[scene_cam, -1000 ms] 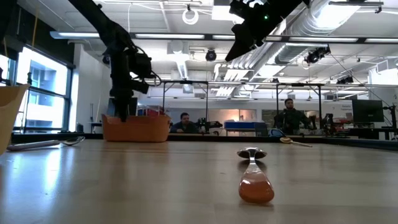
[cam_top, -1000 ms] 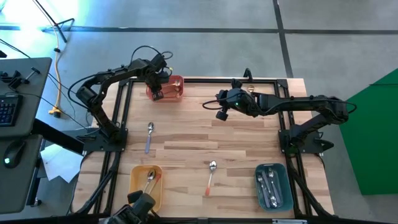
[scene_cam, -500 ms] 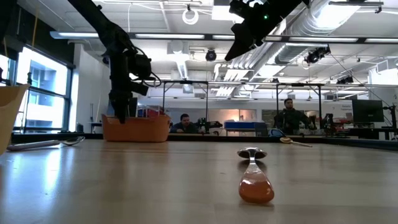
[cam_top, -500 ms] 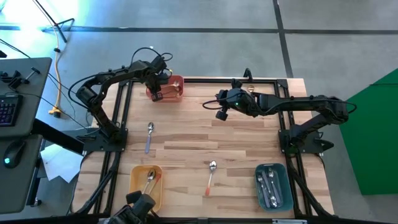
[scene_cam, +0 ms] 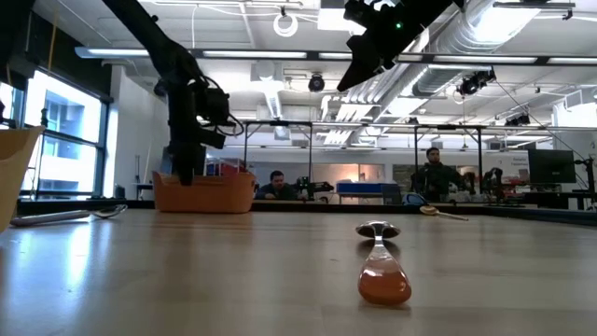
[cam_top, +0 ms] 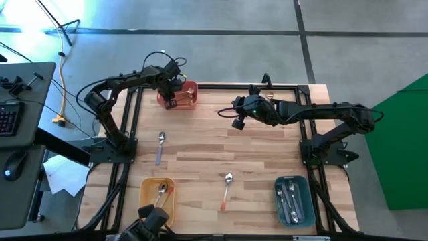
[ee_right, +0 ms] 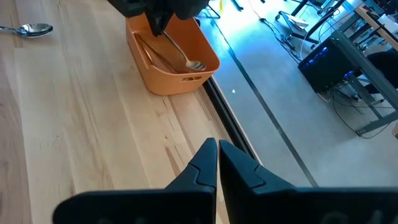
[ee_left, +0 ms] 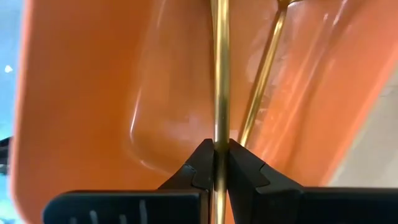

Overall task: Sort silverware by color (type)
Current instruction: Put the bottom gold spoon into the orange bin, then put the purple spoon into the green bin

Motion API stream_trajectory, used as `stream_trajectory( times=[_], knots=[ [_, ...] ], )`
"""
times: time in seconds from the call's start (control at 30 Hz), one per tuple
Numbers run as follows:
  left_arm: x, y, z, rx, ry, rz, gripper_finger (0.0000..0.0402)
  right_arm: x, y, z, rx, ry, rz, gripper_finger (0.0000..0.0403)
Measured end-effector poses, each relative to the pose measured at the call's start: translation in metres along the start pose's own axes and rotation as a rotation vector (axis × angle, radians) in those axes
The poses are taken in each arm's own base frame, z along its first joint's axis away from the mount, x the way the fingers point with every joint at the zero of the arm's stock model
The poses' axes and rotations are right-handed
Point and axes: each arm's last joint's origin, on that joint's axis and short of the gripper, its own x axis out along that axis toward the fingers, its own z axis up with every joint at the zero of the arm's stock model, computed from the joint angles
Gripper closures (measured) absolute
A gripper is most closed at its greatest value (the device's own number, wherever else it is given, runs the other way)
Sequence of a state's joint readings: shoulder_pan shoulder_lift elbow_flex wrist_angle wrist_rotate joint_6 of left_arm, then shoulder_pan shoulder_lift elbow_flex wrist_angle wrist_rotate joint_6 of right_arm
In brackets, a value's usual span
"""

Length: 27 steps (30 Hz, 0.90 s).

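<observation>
Spoons point(cam_top: 228, 180) — three loose on table point(cam_top: 254, 147)

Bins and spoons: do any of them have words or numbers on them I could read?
No readable text anywhere.
Red bin, yellow bin, teal bin: plain, no labels.
Gold spoon in the left gripper: no marks.
Keyboard beside the table: keys too small to read.

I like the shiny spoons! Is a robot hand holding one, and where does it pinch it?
Yes: the left gripper pinches a gold spoon by its thin handle, over the red bin.
</observation>
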State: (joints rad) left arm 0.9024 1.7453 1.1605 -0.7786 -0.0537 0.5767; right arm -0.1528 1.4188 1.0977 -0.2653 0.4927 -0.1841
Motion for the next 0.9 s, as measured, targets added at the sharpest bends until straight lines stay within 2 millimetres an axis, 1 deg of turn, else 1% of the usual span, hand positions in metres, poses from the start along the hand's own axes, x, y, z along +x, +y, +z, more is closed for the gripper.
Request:
stream_trajectory(
  times=[0.13,0.3,0.57,0.67,0.77,0.9],
  knots=[
    [0.007,0.003,0.005,-0.015,0.019,0.002,0.0386,0.0,0.0,0.0,0.0,0.0,0.0,0.0403],
    [0.005,0.004,0.009,-0.019,0.017,0.009,0.0377,0.0,0.0,0.0,-0.005,0.0,0.0,0.0403],
    [-0.007,0.005,0.014,-0.037,0.024,0.003,0.0315,0.0,0.0,0.0,-0.005,0.001,0.001,0.0403],
    [-0.011,0.002,0.014,-0.043,0.055,0.004,0.03,0.0,0.0,0.0,-0.005,0.001,0.001,0.0403],
    [-0.023,-0.005,0.013,-0.029,0.08,0.029,0.0302,0.0,0.0,-0.001,-0.013,0.009,0.003,0.0403],
    [-0.049,-0.022,0.01,-0.025,0.086,0.076,0.0325,-0.002,0.0,-0.005,-0.036,0.047,-0.004,0.0403]
  ],
)
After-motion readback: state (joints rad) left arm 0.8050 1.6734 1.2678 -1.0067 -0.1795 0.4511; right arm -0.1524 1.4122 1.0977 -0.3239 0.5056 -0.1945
